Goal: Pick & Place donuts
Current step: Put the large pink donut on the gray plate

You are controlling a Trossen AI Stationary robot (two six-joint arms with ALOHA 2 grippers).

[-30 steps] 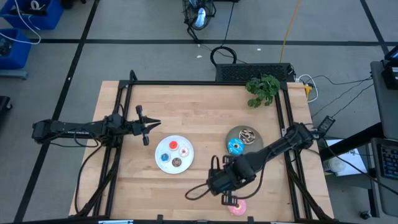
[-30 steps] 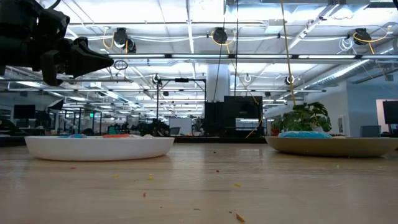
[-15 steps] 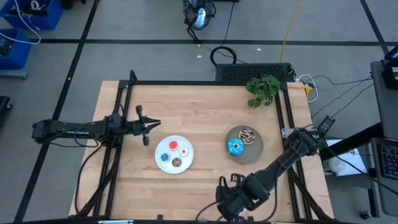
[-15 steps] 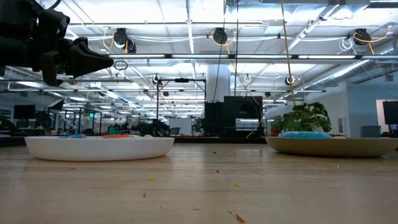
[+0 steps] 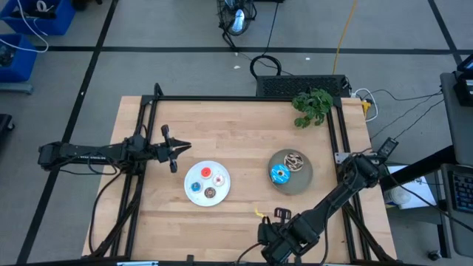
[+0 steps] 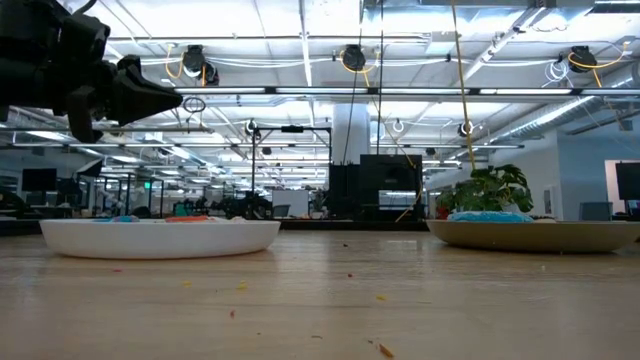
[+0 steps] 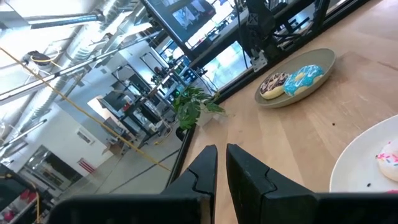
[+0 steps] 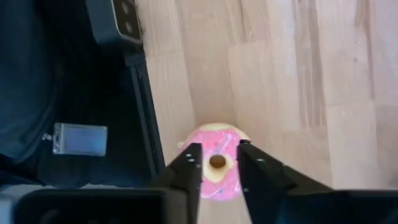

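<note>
High view: we see four tiny donuts [image 5: 205, 182] on the white plate [image 5: 194, 198], two larger donuts [image 5: 286, 167] on the grey plate [image 5: 302, 179]; the right gripper [image 8: 215, 168] is over the pink donut [image 8: 215, 176]; the left gripper [image 7: 220, 160] is nearly closed, empty.

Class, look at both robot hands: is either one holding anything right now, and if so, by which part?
Nothing is clearly held. The right hand is slightly open, fingers over the pink donut near the table's front edge; contact cannot be told. The left hand is empty, fingers nearly together.

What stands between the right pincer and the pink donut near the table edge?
Nothing visible does. In the right wrist view, the right pincer is directly over the pink donut, with bare table on one side and the table edge on the other.
</note>
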